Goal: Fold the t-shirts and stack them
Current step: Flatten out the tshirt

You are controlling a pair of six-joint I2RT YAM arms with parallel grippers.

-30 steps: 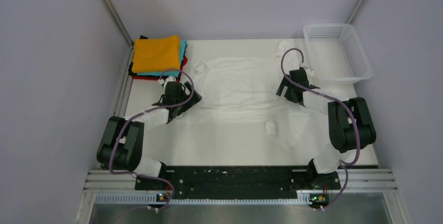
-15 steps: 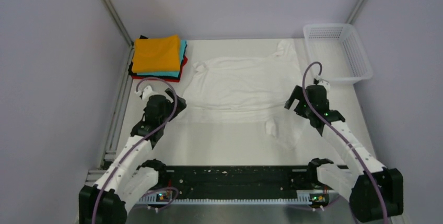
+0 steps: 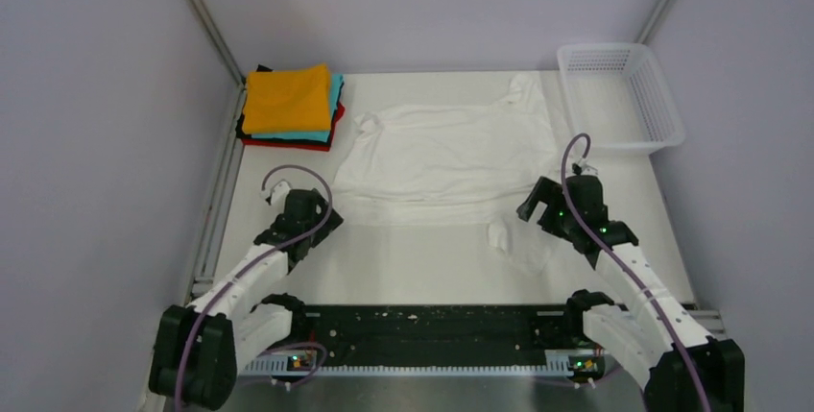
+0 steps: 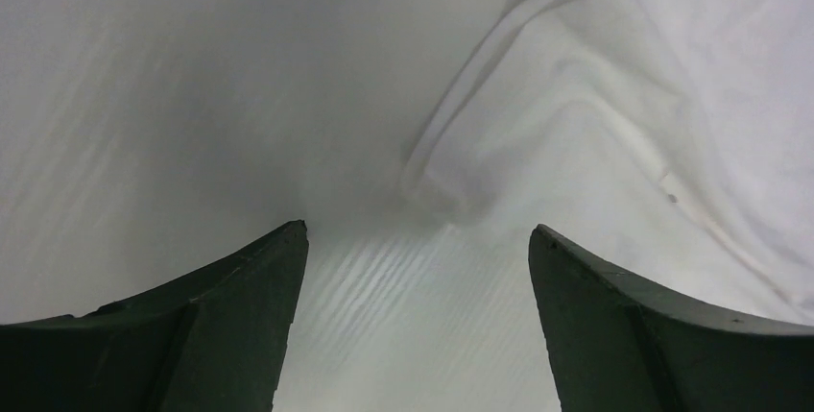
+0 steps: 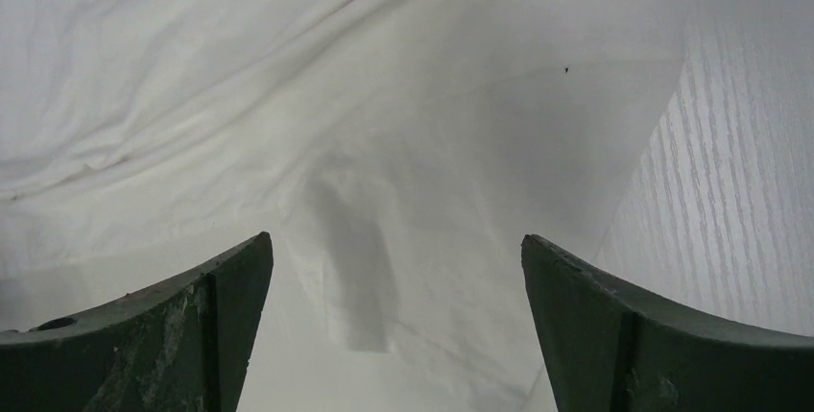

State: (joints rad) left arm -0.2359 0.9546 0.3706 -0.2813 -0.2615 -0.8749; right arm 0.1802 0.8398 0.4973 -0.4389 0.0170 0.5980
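Stack: four folded cotton t-shirts [image 3: 288, 105], orange over teal, red, black, far-left corner of the table [image 3: 403, 263].
Left gripper [image 4: 418, 228]: one, jaws wide, empty, at the white hem.
White t-shirt [image 3: 446, 157]: one, wrinkled cotton, spread mid-table.
Right gripper [image 5: 395, 237]: one, jaws wide, empty, over white cloth.
Basket [image 3: 662, 109]: one, white plastic mesh, far right.

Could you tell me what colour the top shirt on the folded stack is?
The top shirt is orange, clearest in the top external view.

Soft, even light from overhead leaves only faint shadows beneath the arms [image 3: 629, 260], the white t-shirt [image 3: 451, 153] almost melts into the pale table [image 3: 403, 268] without glare, and both wrist views show the cloth's creases clearly, though the far table in the left one turns hazy and grey.
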